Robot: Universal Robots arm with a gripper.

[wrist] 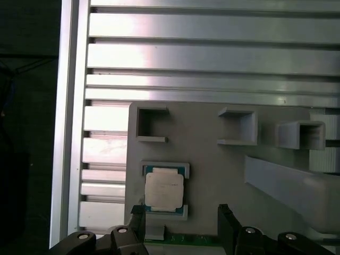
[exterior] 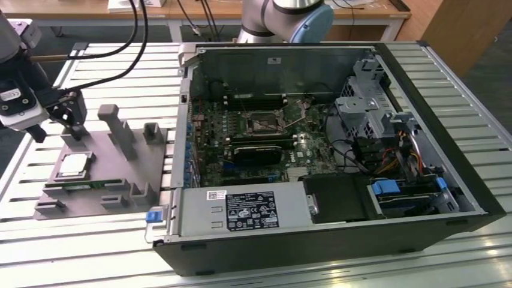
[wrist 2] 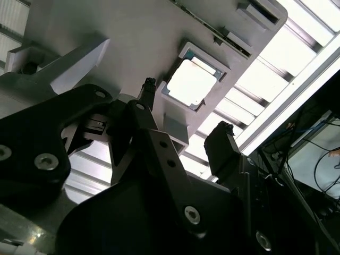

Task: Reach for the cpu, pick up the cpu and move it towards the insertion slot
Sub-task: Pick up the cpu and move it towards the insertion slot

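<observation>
The cpu point(exterior: 72, 165) is a flat silvery square lying in a shallow recess of the grey plastic tray point(exterior: 96, 198) at the exterior view's left. Both wrist views show the cpu point(wrist 2: 191, 82) point(wrist: 164, 190) in its recess, with nothing gripping it. My gripper point(exterior: 56, 129) hovers over the tray just beyond the chip, open, its two black fingers spread with nothing between them point(wrist 2: 186, 111) point(wrist: 182, 215). The insertion slot point(exterior: 262, 124) is a dark square socket with a metal frame on the motherboard inside the open computer case.
The open computer case point(exterior: 416, 78) takes up the middle and right of the slatted aluminium table point(exterior: 104, 66). Upright grey blocks point(exterior: 116, 126) stand on the tray near the gripper. A long black card point(exterior: 256, 153) lies below the socket. The arm's base point(exterior: 284, 18) stands behind the case.
</observation>
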